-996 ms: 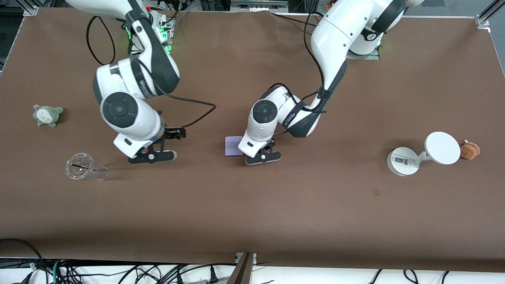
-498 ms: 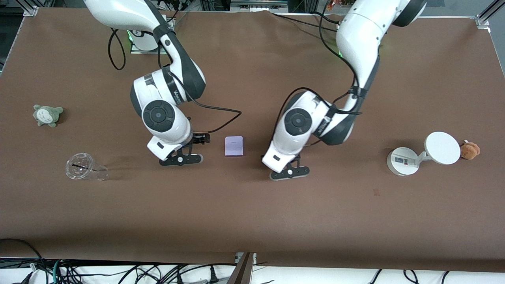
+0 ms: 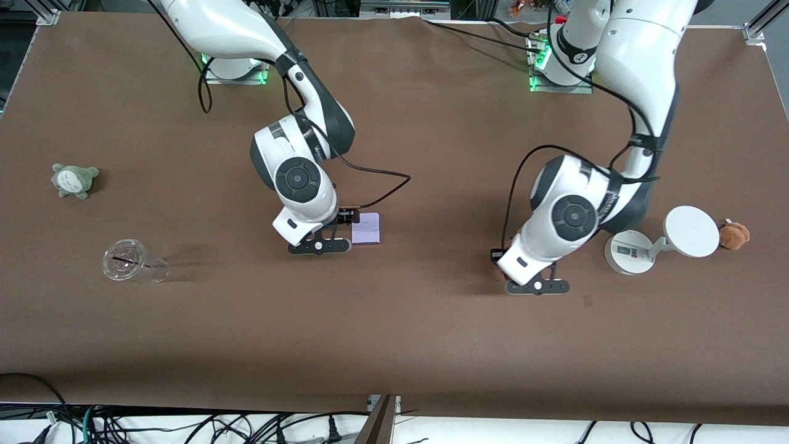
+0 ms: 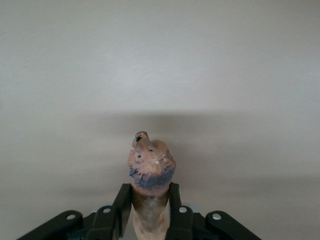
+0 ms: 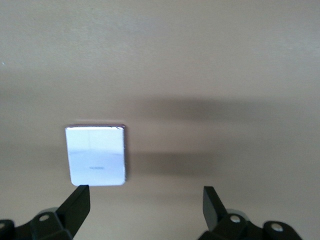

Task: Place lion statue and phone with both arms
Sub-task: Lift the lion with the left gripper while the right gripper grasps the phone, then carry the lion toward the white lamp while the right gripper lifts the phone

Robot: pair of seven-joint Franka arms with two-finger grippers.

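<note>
While the lion statue (image 4: pixel 150 172) is pinched in the left pincer (image 3: pixel 537 287) beside the scale (image 3: pixel 629 251), the phone (image 3: pixel 367 228) at mid-counter (image 3: pixel 394 333) is flanked by the spread right pincer (image 3: pixel 320 246).

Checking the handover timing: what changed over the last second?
Both arms swung toward the left arm's end of the table. The left gripper, shut on the lion statue, left the phone and now hangs beside the scale. The right gripper, jaws open, came from near the plastic cup to the phone. Phone, cup, scale and both plush toys stayed put.
</note>
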